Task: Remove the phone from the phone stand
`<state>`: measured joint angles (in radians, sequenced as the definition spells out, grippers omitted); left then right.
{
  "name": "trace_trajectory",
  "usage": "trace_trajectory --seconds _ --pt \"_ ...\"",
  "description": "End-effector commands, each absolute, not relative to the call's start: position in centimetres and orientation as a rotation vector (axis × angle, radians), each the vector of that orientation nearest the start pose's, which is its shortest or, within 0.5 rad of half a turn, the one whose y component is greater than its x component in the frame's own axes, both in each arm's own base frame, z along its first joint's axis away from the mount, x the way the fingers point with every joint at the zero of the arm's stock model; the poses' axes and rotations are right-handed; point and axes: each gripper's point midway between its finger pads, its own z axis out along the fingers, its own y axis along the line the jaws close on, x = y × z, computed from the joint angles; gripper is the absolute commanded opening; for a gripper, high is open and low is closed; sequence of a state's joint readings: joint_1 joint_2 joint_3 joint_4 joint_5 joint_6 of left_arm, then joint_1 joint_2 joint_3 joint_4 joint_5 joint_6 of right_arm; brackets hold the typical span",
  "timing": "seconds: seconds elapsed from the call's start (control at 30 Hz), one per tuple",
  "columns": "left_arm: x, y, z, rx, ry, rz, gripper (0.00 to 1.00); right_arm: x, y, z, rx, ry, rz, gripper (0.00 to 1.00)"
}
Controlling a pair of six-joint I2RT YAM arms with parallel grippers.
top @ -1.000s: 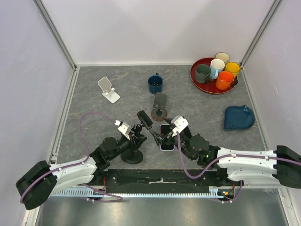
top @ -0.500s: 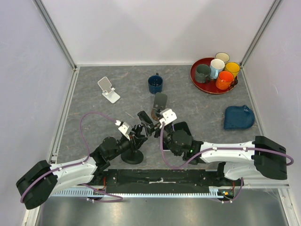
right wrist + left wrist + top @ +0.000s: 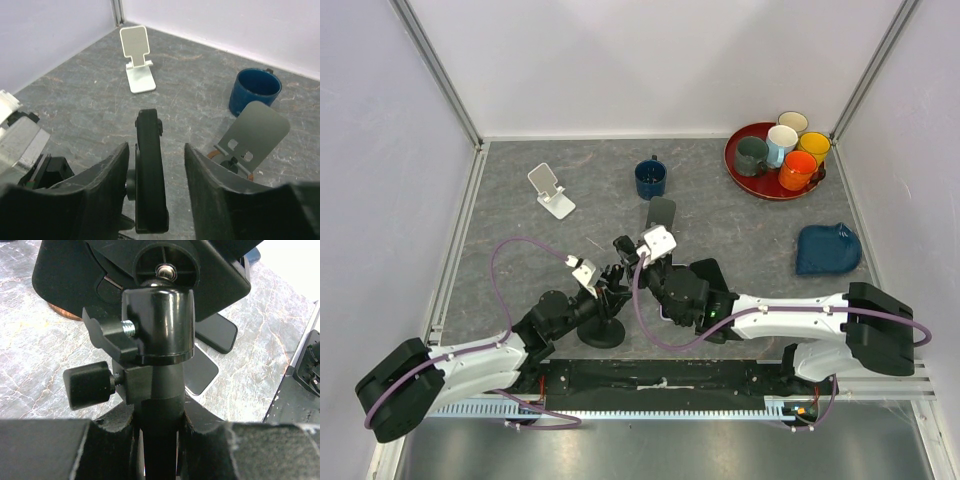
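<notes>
The black phone stand (image 3: 602, 333) rests on its round base near the table's front. My left gripper (image 3: 159, 440) is shut on its upright post (image 3: 157, 400), just below the ball joint. On the stand's head sits the black phone (image 3: 150, 175), seen edge-on in the right wrist view and as a small dark slab (image 3: 626, 250) from above. My right gripper (image 3: 156, 147) straddles the phone and is open. Its left finger is close to the phone and its right finger (image 3: 210, 180) stands clearly apart from it.
Another phone with a pale edge (image 3: 200, 371) lies flat on the table beside the stand. Further back stand a grey holder on a brown base (image 3: 660, 225), a white stand (image 3: 551, 190), a blue mug (image 3: 650, 178) and a red tray (image 3: 732, 160) of cups. A blue cloth (image 3: 828, 250) lies at the right.
My right gripper has swung left from over the flat phone to the stand's head, and its jaws have narrowed around the mounted phone. The left arm has not moved.
</notes>
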<state>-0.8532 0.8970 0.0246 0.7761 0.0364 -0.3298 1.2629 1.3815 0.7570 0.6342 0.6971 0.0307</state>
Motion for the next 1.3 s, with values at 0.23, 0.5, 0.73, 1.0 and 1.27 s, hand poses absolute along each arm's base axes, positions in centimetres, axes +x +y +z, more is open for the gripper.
trace_trajectory --seconds 0.23,0.5,0.73,1.0,1.27 --pt "19.8 -24.5 15.4 0.442 1.478 -0.912 0.09 23.0 36.6 26.7 -0.531 1.534 0.411 0.00" --pt "21.0 -25.0 15.5 0.408 1.502 -0.886 0.69 22.4 35.8 29.1 -0.562 1.452 0.204 0.00" --pt "20.9 -23.5 14.1 0.331 1.609 -0.855 0.80 21.9 34.8 29.7 -0.516 1.354 0.104 0.00" --pt "19.9 -22.1 12.6 0.302 1.690 -0.844 0.73 20.2 35.8 29.8 -0.519 1.305 0.107 0.00" --pt "19.8 -23.3 10.1 0.277 1.834 -0.874 0.50 19.0 36.6 30.4 -0.548 1.301 0.138 0.00"
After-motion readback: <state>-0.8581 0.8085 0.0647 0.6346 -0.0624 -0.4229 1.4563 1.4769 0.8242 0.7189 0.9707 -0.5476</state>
